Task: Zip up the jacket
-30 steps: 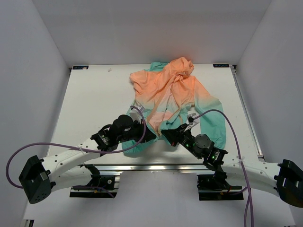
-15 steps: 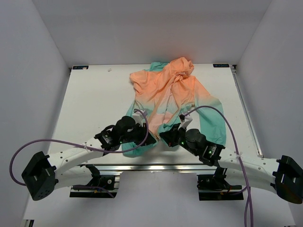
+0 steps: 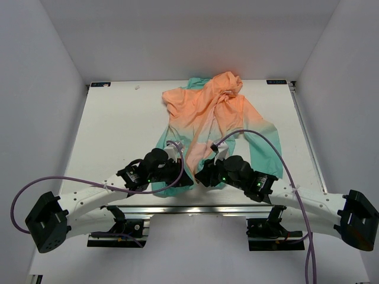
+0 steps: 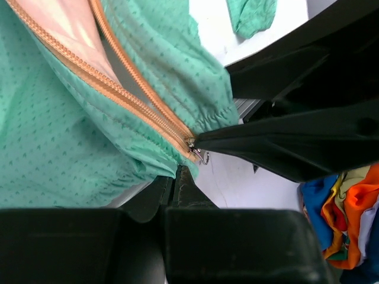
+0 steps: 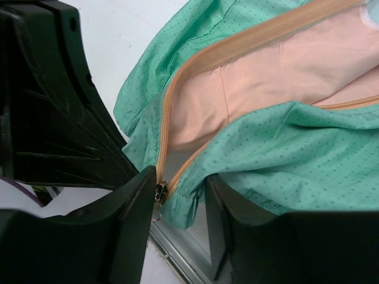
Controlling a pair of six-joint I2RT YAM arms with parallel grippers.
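Right gripper (image 3: 202,175) just went from clamped to jaws apart. We see the slider (image 5: 160,192) between its fingers at the hem, not pinched. Left gripper (image 3: 180,173) stays pressed together at the hem edge; it holds fabric. Jacket (image 3: 207,115) lies on the table (image 3: 118,118), hood far, hem near. Zipper is still split above the slider, so we reckon it needs a re-grab before zipping.

Orange-to-teal dotted jacket (image 3: 207,112), orange zipper (image 5: 254,38)
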